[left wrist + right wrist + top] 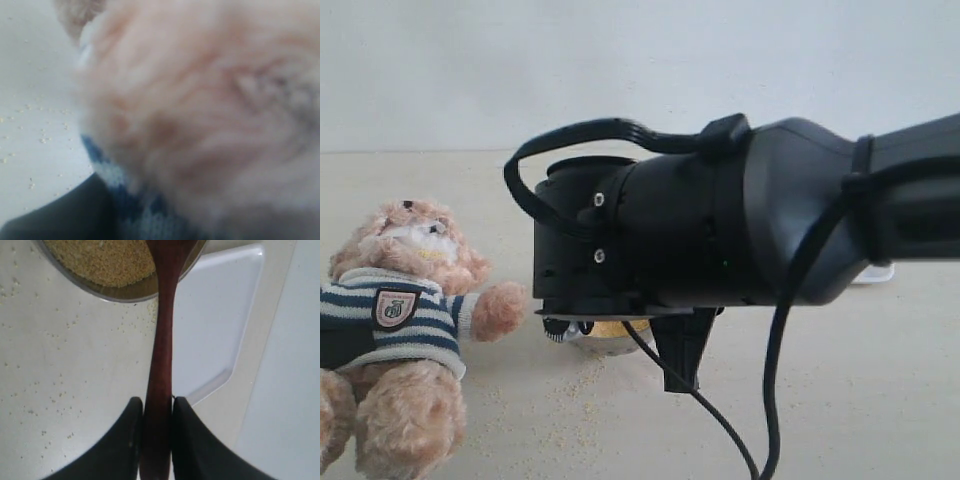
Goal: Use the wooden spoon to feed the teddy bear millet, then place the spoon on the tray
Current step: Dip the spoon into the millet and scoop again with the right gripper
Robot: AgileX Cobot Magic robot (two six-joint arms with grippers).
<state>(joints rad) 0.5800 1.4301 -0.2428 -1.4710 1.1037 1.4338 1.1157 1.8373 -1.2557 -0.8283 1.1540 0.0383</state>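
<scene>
The teddy bear (400, 330) lies at the left in its striped shirt, its fur (200, 100) filling the left wrist view in a blur. One dark finger (55, 217) of my left gripper shows beside the shirt; its state is unclear. My right gripper (157, 401) is shut on the handle of the wooden spoon (162, 340), whose bowl end reaches over the millet (100, 260) in the steel bowl (125, 292). The white tray (215, 325) lies just beside the bowl. In the exterior view my right arm (720, 230) hides most of the bowl (605, 338) and the spoon.
Loose millet grains (570, 400) are scattered on the beige table in front of the bowl and towards the bear. A corner of the tray (875, 272) shows behind the right arm. A black cable (770, 400) hangs from the arm.
</scene>
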